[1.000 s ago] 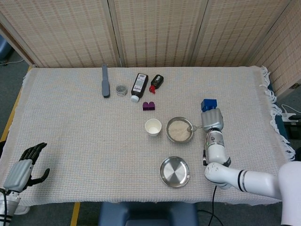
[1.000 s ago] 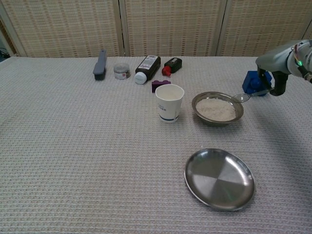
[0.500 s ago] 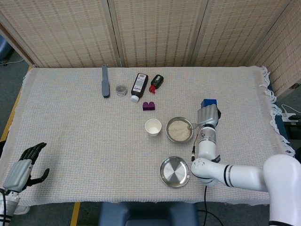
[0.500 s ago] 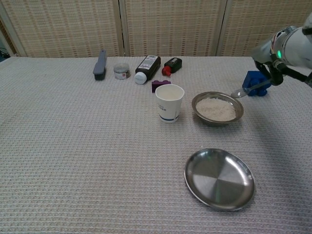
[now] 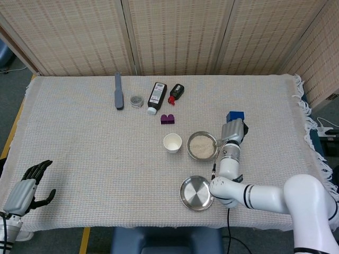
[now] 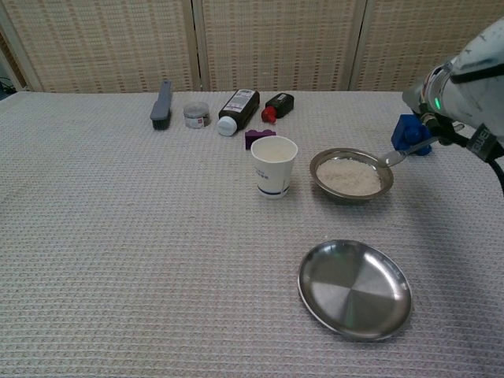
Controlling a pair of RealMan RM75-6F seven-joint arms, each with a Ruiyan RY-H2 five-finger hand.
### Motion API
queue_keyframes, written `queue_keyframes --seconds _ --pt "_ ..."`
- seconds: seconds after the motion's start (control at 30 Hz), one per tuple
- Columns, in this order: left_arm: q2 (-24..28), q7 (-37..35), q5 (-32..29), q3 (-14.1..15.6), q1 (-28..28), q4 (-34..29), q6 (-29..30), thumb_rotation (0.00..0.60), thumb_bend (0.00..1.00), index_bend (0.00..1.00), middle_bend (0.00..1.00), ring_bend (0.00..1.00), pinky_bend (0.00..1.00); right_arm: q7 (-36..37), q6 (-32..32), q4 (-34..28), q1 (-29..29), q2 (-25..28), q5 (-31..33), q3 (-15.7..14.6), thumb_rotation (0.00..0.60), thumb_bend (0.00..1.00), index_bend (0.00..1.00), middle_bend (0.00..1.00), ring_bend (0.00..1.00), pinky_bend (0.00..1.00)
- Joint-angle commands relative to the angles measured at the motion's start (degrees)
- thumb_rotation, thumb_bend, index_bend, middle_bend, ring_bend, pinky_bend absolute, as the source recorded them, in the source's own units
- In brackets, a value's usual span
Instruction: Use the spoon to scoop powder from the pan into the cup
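The right hand (image 5: 233,131) held the spoon (image 6: 403,153) by its handle, near the right edge of the table (image 5: 79,137), with the spoon's bowl at the right rim of the pan (image 6: 350,175). Whether the bowl touched the rim could not be told. The pan, a small metal dish holding pale powder (image 5: 200,146), sat right of the table's middle, and the white paper cup (image 6: 273,166) stood upright just beside it on its left, the two apart. A blue block (image 6: 409,132) lay behind the right hand, partly hidden by it in the head view. Nearer the front edge, in front of the pan, an empty metal plate (image 6: 354,288) lay flat. Along the back edge were a grey brush (image 5: 118,91), a small round jar (image 5: 136,100), a black bottle with a white cap (image 5: 156,97) lying on its side, and a smaller black bottle with a red cap (image 5: 176,93), also lying down; a purple block (image 5: 168,119) sat in front of the two bottles. The left hand (image 5: 26,189) hovered over the front left corner of the table, fingers spread and curved, holding nothing.
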Motion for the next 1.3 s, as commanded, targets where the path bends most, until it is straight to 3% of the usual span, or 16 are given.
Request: queue_keyframes --seconds 0.03,0.77,1.3 --pt "0.05 -0.24 0.0 0.01 -0.02 -0.01 -0.09 0.6 0.41 0.0 0.0 0.0 0.0 -0.92 0.06 1.22 0.34 -1.05 0.22 0.52 0.6 0.36 0.62 0.98 1.0 1.0" --pt "0.73 -2.77 -0.22 -0.01 -0.22 -0.43 -0.89 0.6 0.41 0.0 0.0 0.0 0.0 -10.77 3.48 7.4 2.71 -7.82 2.07 3.24 0.6 0.36 0.62 0.98 1.0 1.0" --pt "1.16 -4.12 -0.38 0.05 -0.29 -0.78 -1.39 0.6 0.41 0.0 0.0 0.0 0.0 -13.63 3.06 14.99 2.77 -14.94 -0.96 4.57 0.6 0.36 0.62 0.98 1.0 1.0"
